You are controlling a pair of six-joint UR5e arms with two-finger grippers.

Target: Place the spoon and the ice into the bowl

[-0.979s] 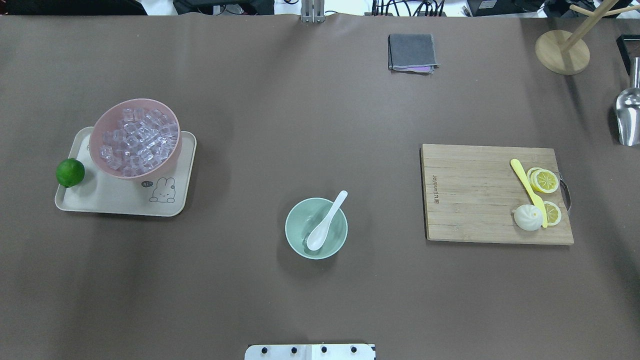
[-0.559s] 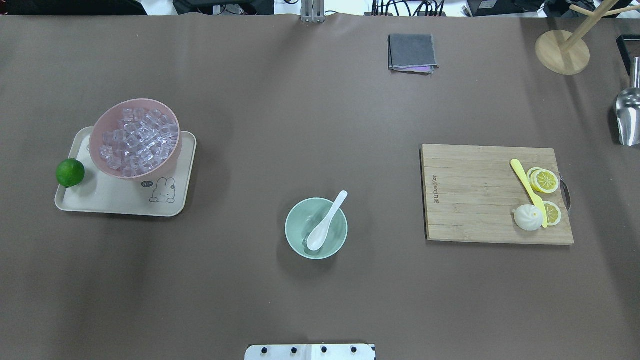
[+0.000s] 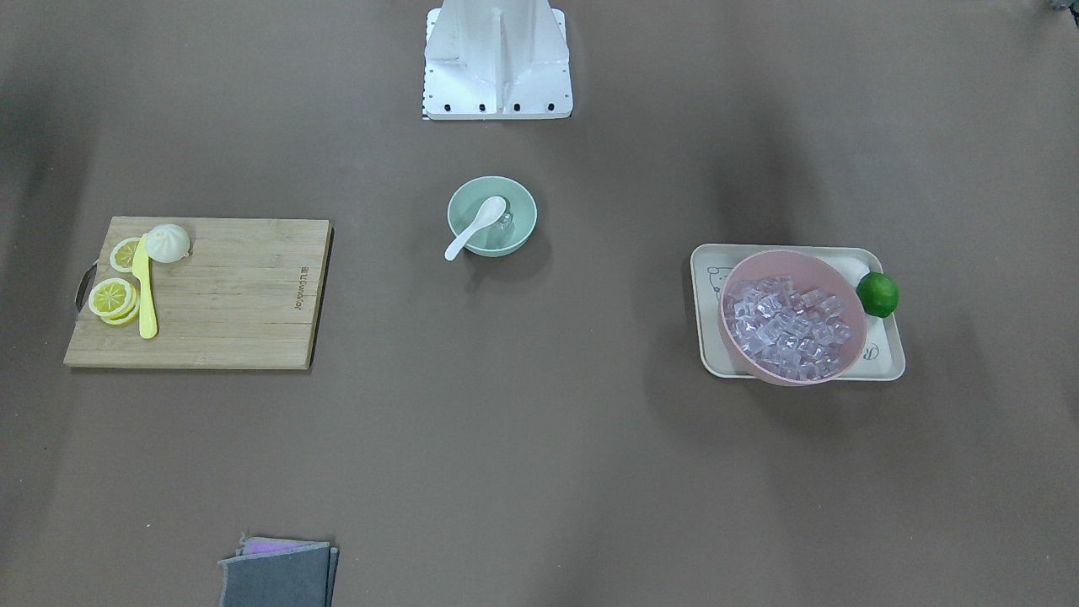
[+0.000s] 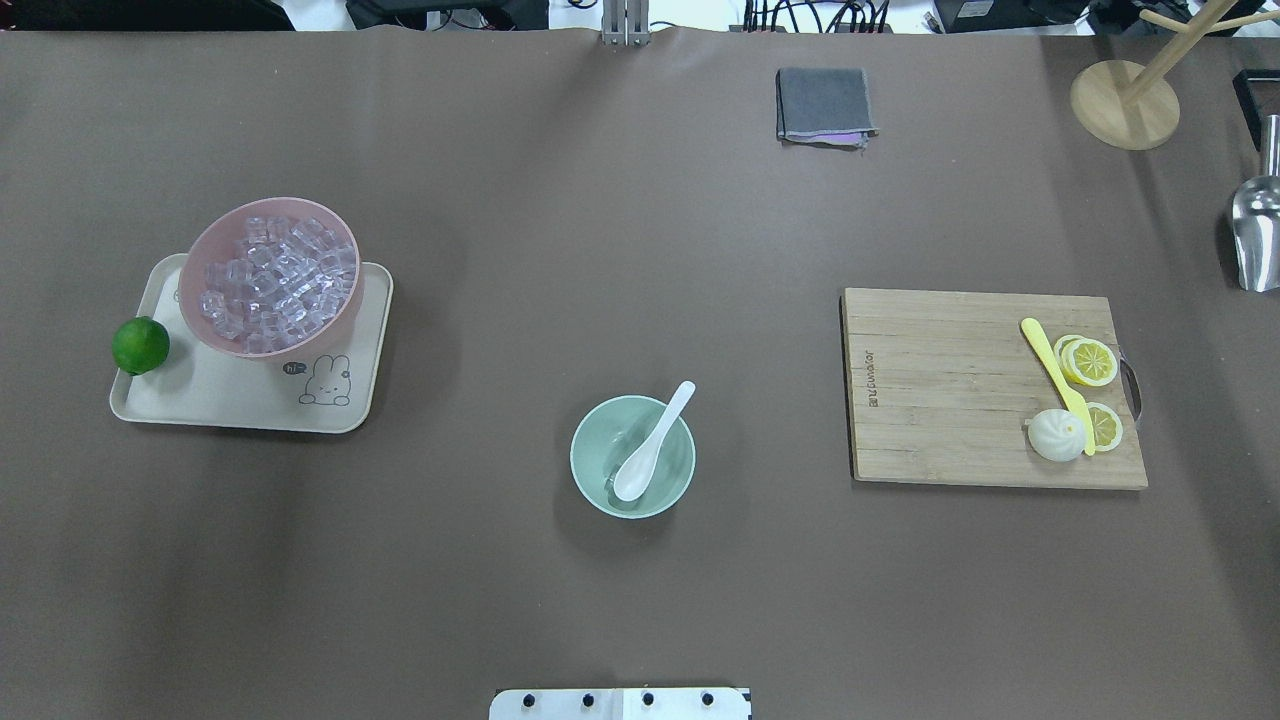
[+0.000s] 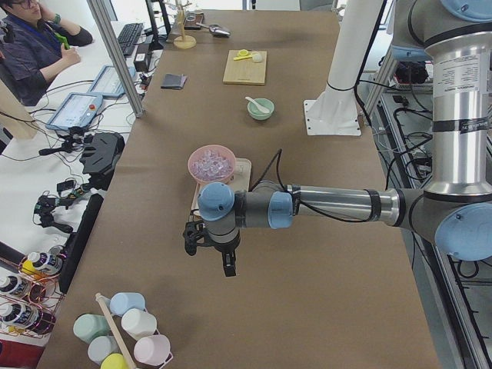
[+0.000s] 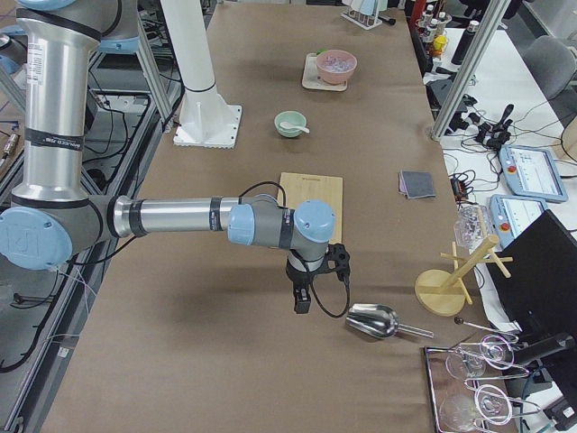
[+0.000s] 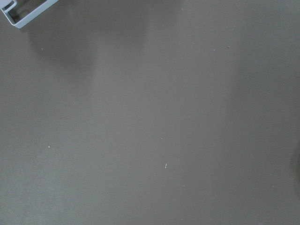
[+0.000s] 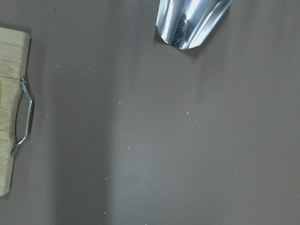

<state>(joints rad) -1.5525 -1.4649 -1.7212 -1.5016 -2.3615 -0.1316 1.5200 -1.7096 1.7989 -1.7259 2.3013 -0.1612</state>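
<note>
The mint-green bowl (image 4: 584, 446) stands in the table's middle, near the robot base; it also shows in the front view (image 3: 524, 208). The white spoon (image 4: 651, 446) lies in it, scoop down, with its handle over the rim. A clear ice cube (image 3: 506, 221) rests in the bowl beside the scoop. Many more ice cubes (image 4: 277, 282) fill the pink bowl (image 4: 199, 255). My left gripper (image 5: 227, 267) hangs over bare table beyond the tray, far from the bowl. My right gripper (image 6: 303, 301) hangs near the metal scoop (image 6: 371, 320). I cannot tell whether either is open or shut.
The pink bowl sits on a beige tray (image 4: 205, 400) with a lime (image 4: 140, 345). A wooden cutting board (image 4: 950, 390) holds lemon slices, a yellow knife (image 4: 1055, 370) and a white bun. A grey cloth (image 4: 823, 104) and a wooden stand (image 4: 1124, 104) lie at the far side.
</note>
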